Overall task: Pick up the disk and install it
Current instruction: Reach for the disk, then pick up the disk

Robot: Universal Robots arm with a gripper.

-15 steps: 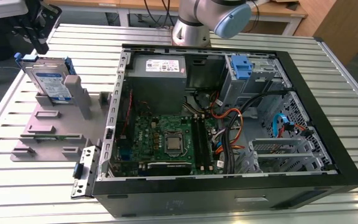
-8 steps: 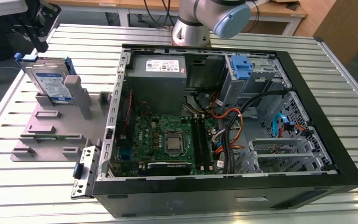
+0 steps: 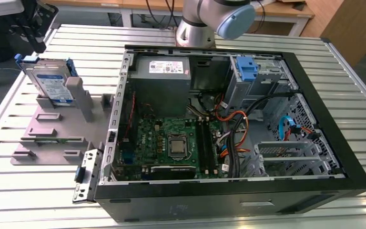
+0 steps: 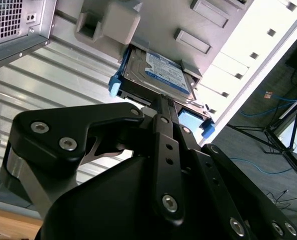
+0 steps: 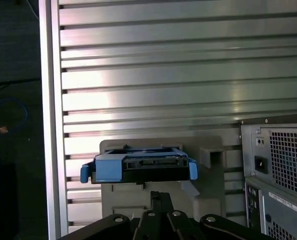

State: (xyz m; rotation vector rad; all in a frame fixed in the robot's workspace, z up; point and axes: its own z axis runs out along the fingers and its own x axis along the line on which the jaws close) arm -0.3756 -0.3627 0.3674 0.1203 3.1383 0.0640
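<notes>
The disk [image 3: 48, 82] stands on edge in a grey holder [image 3: 55, 125] at the exterior view's left. It is a silver drive with a white and blue label in a blue carrier. My gripper [image 3: 35, 46] hangs just above its top edge, shut, with nothing between the fingers. In the second wrist view the disk [image 4: 161, 70] lies right beyond the gripper [image 4: 162, 100]. In the first wrist view the blue carrier end of the disk [image 5: 138, 167] faces my gripper [image 5: 157, 196], a short way off.
An open black computer case [image 3: 335, 143] lies on the slatted metal table [image 3: 361, 81], to the right of the holder in the exterior view. Inside are a grey power supply [image 3: 164, 71], a motherboard [image 3: 177, 143], cables and a blue bracket [image 3: 248, 69]. The arm's base [image 3: 199, 28] stands behind the case.
</notes>
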